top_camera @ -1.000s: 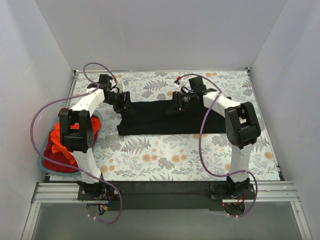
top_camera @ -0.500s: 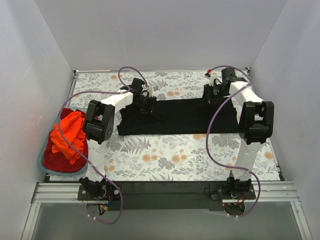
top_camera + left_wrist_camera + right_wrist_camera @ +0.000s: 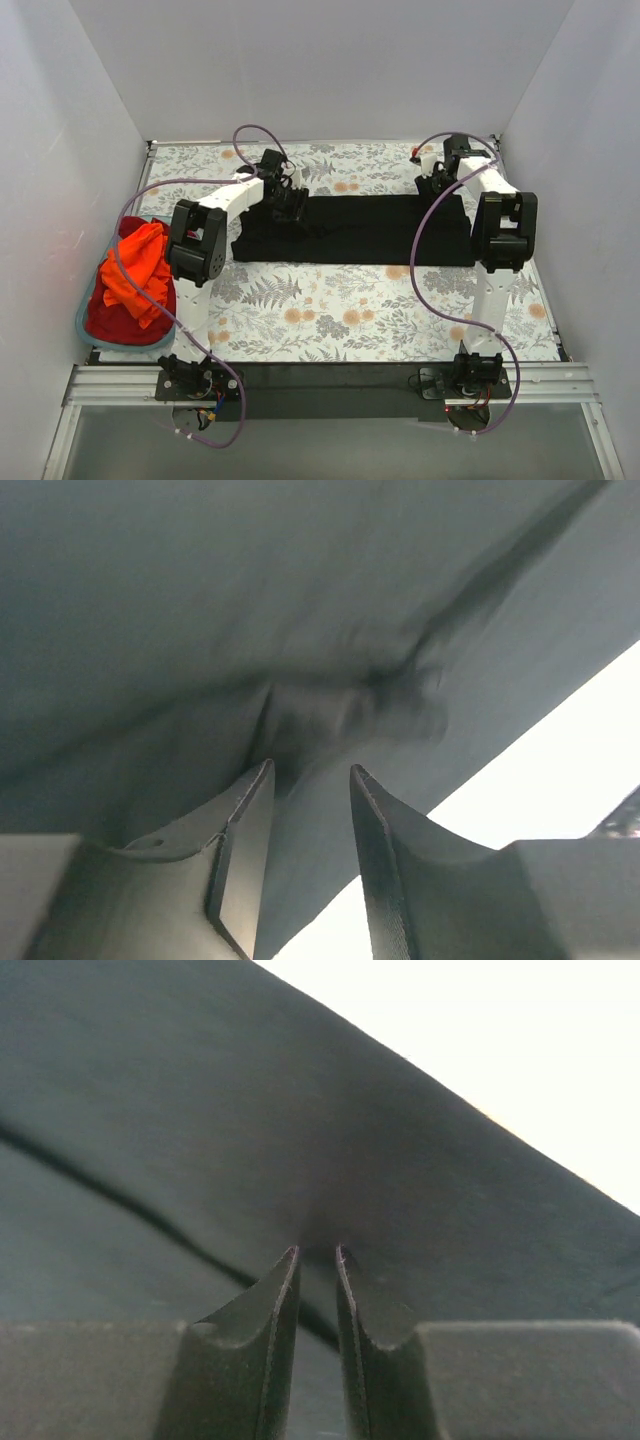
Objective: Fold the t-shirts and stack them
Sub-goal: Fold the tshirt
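The large black t-shirt (image 3: 360, 232) lies as a long flat band across the far middle of the floral tablecloth. My left gripper (image 3: 291, 201) is at its far left edge, and in the left wrist view (image 3: 308, 770) the fingers are open above a bunched fold of black cloth (image 3: 340, 705). My right gripper (image 3: 441, 183) is at the shirt's far right corner, and in the right wrist view (image 3: 317, 1250) the jaws are slightly open just over black cloth (image 3: 200, 1110). The orange-red t-shirts (image 3: 135, 270) lie heaped in the teal basket (image 3: 84, 322) at the left.
The floral tablecloth (image 3: 340, 310) covers the table. White walls enclose the back and both sides. The arm bases and a black strip run along the near edge (image 3: 330, 378). Purple cables loop over both arms.
Both grippers moved rightward along the shirt's far edge. The right one went to the far right corner. The shirt's far edge now lies straighter and more stretched out.
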